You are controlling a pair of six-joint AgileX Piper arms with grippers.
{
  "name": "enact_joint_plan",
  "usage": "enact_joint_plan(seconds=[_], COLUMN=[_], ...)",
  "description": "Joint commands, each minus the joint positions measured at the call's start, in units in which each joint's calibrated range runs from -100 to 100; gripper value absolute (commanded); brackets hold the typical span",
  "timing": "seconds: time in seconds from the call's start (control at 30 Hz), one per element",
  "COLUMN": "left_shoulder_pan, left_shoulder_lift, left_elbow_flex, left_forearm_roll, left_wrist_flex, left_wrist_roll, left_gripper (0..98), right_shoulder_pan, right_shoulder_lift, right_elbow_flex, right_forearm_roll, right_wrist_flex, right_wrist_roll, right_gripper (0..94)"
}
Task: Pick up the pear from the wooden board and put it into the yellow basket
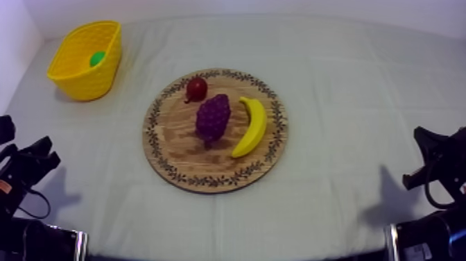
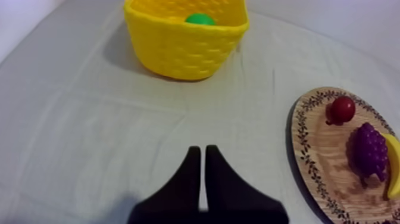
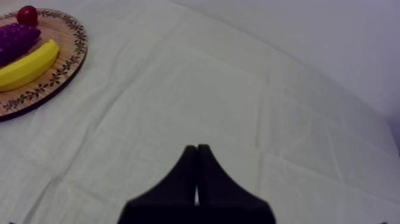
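One green pear [image 1: 98, 58] in far-left yellow basket [image 1: 76, 78].
Round wooden board [image 1: 177, 149]: small red fruit [image 1: 197, 89], purple grape bunch [image 1: 213, 118], yellow banana [image 1: 253, 126], one each; left gripper [image 2: 203, 173], right gripper [image 3: 197, 173] clenched empty.

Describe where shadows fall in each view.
Top view: soft shadows lie inward of the left end effector and right end effector, toward the round wooden board with patterned rim. Left wrist view: the yellow woven basket shades the grey-white cloth on its side away from the board. Right wrist view: a thin dark line under the board's rim. Probably diffuse overhead light.

top: slanted overhead, far | wrists: low over cloth [image 2: 89, 149], forward | shared: board [image 1: 182, 149]
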State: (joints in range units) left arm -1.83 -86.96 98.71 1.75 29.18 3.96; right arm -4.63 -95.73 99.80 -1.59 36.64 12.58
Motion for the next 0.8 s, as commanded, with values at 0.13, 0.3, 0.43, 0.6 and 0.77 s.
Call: enact_joint_plan(seconds=[0.13, 0.3, 0.43, 0.6, 0.77], left_shoulder_pan=[0.5, 0.8, 0.8, 0.8, 0.8], left_shoulder_lift=[-6.1, -10.5, -12.2, -12.7, -12.8], left_elbow_flex=[-0.1, -0.7, -0.5, -0.1, 0.0], left_forearm_roll=[-3.02, -3.45, -3.51, -3.53, -3.53], left_wrist_flex=[4.0, 6.9, 7.6, 7.3, 7.1], left_wrist_roll=[0.9, 1.3, 1.5, 3.2, 5.4], left_gripper=[0.1, 0.1, 0.1, 0.1, 0.1], right_shoulder_pan=[0.0, 0.0, 0.0, 0.0, 0.0], right_shoulder_lift=[0.0, 0.0, 0.0, 0.0, 0.0], right_elbow_flex=[0.0, 0.0, 0.0, 0.0, 0.0], right_forearm_roll=[0.0, 0.0, 0.0, 0.0, 0.0], right_wrist_flex=[0.0, 0.0, 0.0, 0.0, 0.0], right_wrist_roll=[0.0, 0.0, 0.0, 0.0, 0.0], right_gripper=[0.2, 0.2, 0.2, 0.2, 0.2])
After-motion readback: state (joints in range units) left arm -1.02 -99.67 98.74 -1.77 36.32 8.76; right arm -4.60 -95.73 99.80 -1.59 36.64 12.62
